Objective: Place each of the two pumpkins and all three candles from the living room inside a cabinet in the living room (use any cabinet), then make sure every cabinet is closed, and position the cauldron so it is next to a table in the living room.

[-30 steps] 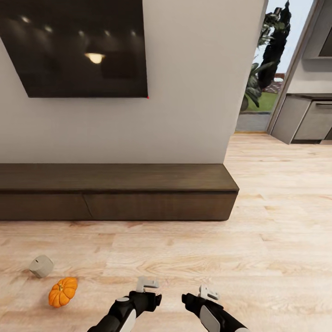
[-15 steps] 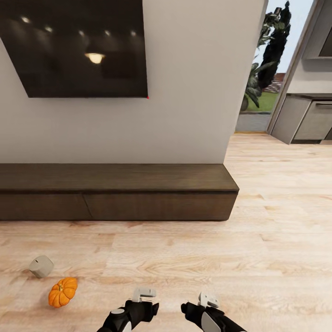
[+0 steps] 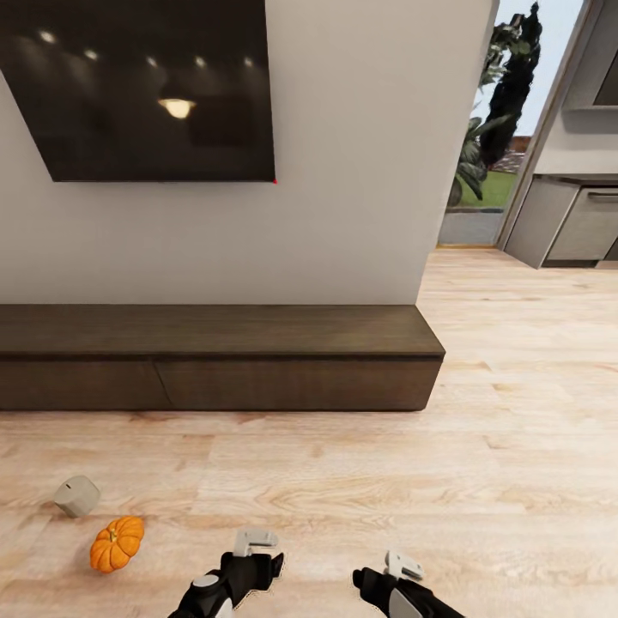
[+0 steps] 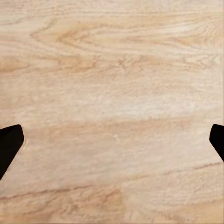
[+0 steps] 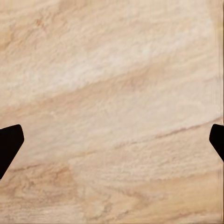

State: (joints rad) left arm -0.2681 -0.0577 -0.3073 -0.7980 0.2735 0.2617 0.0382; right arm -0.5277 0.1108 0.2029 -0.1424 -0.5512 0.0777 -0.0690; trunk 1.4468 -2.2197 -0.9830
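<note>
Cabinet [image 3: 215,360]: a long, low, dark brown unit standing on the floor against the pale wall [image 3: 360,172], its drawer fronts flush and closed, its top bare. Above it hangs a dark television [image 3: 146,86], reflecting ceiling lights. The light wood floor [image 3: 343,472] extends from the cabinet toward the robot and, at right, past the wall's end to a doorway with greenery and grey kitchen units [image 3: 571,219].

Pumpkin [image 3: 117,542]: small, orange, ribbed, lying on the floor in front of the cabinet's left part, well apart from it. Candle [image 3: 77,495]: a pale squat cylinder tipped on its side, just beside the pumpkin and nearer the cabinet.

Left end effector [image 3: 255,542] and right end effector [image 3: 402,566]: both low over the floor. In each wrist view the dark fingertips [image 4: 9,144] [image 5: 9,144] sit at opposite edges, spread wide over bare boards, holding nothing.
</note>
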